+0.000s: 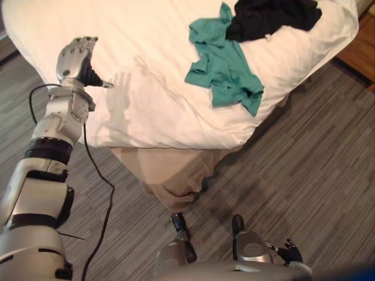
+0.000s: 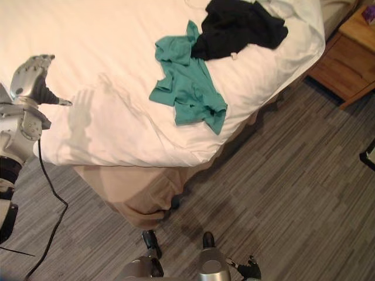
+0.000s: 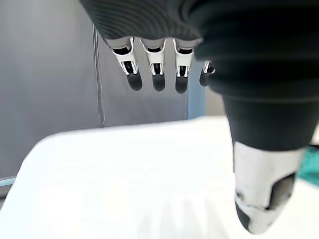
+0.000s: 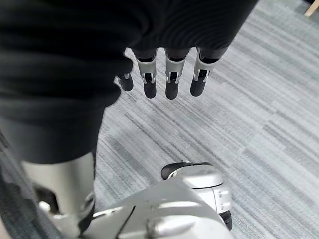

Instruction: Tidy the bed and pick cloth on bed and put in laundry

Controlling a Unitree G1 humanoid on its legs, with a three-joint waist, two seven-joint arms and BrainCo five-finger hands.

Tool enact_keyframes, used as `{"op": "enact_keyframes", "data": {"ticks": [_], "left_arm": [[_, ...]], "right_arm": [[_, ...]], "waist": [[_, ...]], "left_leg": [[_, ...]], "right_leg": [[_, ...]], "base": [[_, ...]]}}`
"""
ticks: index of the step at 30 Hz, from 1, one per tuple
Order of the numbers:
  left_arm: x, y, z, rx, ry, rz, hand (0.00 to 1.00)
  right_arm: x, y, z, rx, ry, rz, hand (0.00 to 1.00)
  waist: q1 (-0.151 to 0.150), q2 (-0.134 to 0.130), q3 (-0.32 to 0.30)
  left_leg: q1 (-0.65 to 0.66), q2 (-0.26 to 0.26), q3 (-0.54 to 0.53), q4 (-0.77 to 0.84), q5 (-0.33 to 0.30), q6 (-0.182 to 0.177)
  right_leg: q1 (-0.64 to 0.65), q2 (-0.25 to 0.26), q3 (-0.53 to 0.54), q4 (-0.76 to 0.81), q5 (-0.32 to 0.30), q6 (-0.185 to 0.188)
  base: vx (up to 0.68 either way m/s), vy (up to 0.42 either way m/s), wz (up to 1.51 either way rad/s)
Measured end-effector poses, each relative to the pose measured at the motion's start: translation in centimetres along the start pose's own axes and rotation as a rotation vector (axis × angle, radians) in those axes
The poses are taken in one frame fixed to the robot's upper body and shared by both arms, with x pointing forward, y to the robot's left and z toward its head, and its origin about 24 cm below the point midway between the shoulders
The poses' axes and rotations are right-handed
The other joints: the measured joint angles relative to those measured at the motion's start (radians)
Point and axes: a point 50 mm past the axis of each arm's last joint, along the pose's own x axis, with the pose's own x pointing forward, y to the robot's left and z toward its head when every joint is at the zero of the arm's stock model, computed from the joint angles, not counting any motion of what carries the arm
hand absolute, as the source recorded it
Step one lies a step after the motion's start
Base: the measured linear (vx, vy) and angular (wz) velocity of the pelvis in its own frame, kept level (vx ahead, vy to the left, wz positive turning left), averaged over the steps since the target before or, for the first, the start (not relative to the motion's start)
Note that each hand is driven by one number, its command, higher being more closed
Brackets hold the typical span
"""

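A teal garment lies crumpled on the white bed cover near the bed's right corner. A black garment is bunched just behind it, touching it. My left hand is raised over the bed's left part, well to the left of both garments. Its fingers are straight and hold nothing above the white cover. My right hand hangs low by my side over the floor, fingers relaxed and empty.
The bed's corner points toward me, with a beige bed skirt hanging below the cover. A wooden nightstand stands at the right beyond the bed. Grey striped carpet spreads to the right of the bed.
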Motion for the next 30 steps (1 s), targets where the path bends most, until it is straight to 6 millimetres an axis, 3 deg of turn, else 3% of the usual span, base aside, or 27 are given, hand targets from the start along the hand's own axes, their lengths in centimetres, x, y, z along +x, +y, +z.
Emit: {"op": "enact_keyframes", "data": {"ticks": [7,8,14,15,16,17,18,19,21,24,27,28,30], "left_arm": [[0.8,0.9,-0.2,-0.017,0.04,-0.001,0.0],[0.9,1.0,-0.1,-0.027,0.039,0.004,1.0],[1.3,0.4,2.4,-0.098,-0.021,-0.024,1.0],[1.4,0.0,3.1,-0.104,-0.038,-0.041,1.0],[1.6,0.1,3.6,-0.11,-0.048,-0.045,1.0],[1.8,0.3,4.0,-0.112,-0.06,-0.049,1.0],[2.1,0.8,4.3,-0.121,-0.074,-0.038,1.0],[2.1,0.8,4.6,-0.119,-0.085,-0.048,1.0],[2.0,0.3,4.8,-0.103,-0.098,-0.085,1.0],[1.6,-0.6,5.4,-0.081,-0.14,-0.139,1.0],[0.2,-1.5,6.4,-0.084,-0.243,-0.16,1.0],[-1.0,-2.5,6.6,-0.086,-0.286,-0.189,1.0],[-1.9,-3.3,6.3,-0.098,-0.299,-0.223,1.0]], "right_arm": [[0.0,1.6,3.8,0.111,-0.153,0.028,0.0],[-0.1,1.9,4.2,0.114,-0.172,0.033,0.0],[-0.4,2.3,5.7,0.124,-0.24,0.044,0.0],[-0.5,2.5,6.1,0.136,-0.253,0.05,0.0],[-0.4,2.3,6.8,0.153,-0.28,0.05,0.0],[-0.3,2.4,7.3,0.149,-0.292,0.053,0.0],[-0.4,3.0,7.0,0.136,-0.281,0.069,0.0],[-0.2,2.8,7.6,0.121,-0.292,0.07,0.0],[-0.1,2.7,7.4,0.116,-0.283,0.071,0.0],[-0.1,2.6,6.9,0.117,-0.261,0.065,0.0],[0.1,2.0,6.4,0.098,-0.242,0.053,0.0],[0.3,1.2,6.0,0.097,-0.223,0.037,0.0],[0.5,0.9,5.5,0.1,-0.197,0.027,0.0]], "waist": [[0.019,-0.024,0.022],[0.028,-0.03,0.025],[0.054,-0.03,0.025],[0.056,-0.024,0.027],[0.065,0.004,0.041],[0.066,-0.008,0.037],[0.055,-0.035,0.041],[0.061,-0.006,0.055],[0.071,0.0,0.057],[0.059,0.002,0.057],[0.06,0.008,0.051],[0.06,0.023,0.042],[0.06,0.025,0.041]], "left_leg": [[-0.092,0.053,0.055,0.0,0.063,0.018],[-0.094,0.066,0.072,0.0,0.071,0.018],[-0.12,0.086,0.11,0.001,0.105,0.032],[-0.116,0.112,0.114,0.001,0.118,0.049],[-0.112,0.142,0.105,0.001,0.119,0.05],[-0.117,0.14,0.113,0.001,0.128,0.038],[-0.107,0.104,0.133,0.001,0.109,0.006],[-0.109,0.129,0.163,0.001,0.105,-0.001],[-0.093,0.131,0.183,0.0,0.119,-0.016],[-0.022,0.128,0.183,0.001,0.119,-0.016],[0.027,0.104,0.176,0.001,0.119,-0.016],[0.031,0.091,0.152,0.001,0.118,-0.017],[0.045,0.079,0.143,0.001,0.118,-0.017]], "right_leg": [[-0.136,0.047,0.032,0.1,0.008,-0.006],[-0.156,0.058,0.046,0.128,0.009,-0.007],[-0.199,0.079,0.053,0.177,0.009,-0.007],[-0.255,0.093,0.055,0.298,0.013,-0.005],[-0.33,0.102,0.052,0.354,-0.036,-0.026],[-0.292,0.084,0.052,0.12,0.008,-0.044],[-0.256,0.032,0.064,-0.05,0.166,0.011],[-0.25,0.057,0.061,-0.074,0.197,0.013],[-0.238,0.061,0.065,-0.075,0.197,0.013],[-0.163,0.055,0.051,-0.074,0.197,0.014],[-0.105,0.032,0.041,-0.07,0.192,0.02],[-0.095,0.017,0.013,-0.064,0.192,0.02],[-0.074,0.005,0.001,-0.065,0.191,0.018]], "base": [[0.02,-0.055,-0.03],[0.02,-0.054,-0.04],[0.04,-0.064,0.02],[-0.02,-0.102,-0.12],[-0.06,-0.053,-0.08],[-0.03,-0.051,0.29],[0.03,-0.044,0.32],[0.07,-0.115,0.17],[0.07,-0.07,-0.17],[0.09,0.009,0.08],[0.06,0.071,0.22],[0.04,0.072,0.28],[0.03,0.064,0.24]]}}
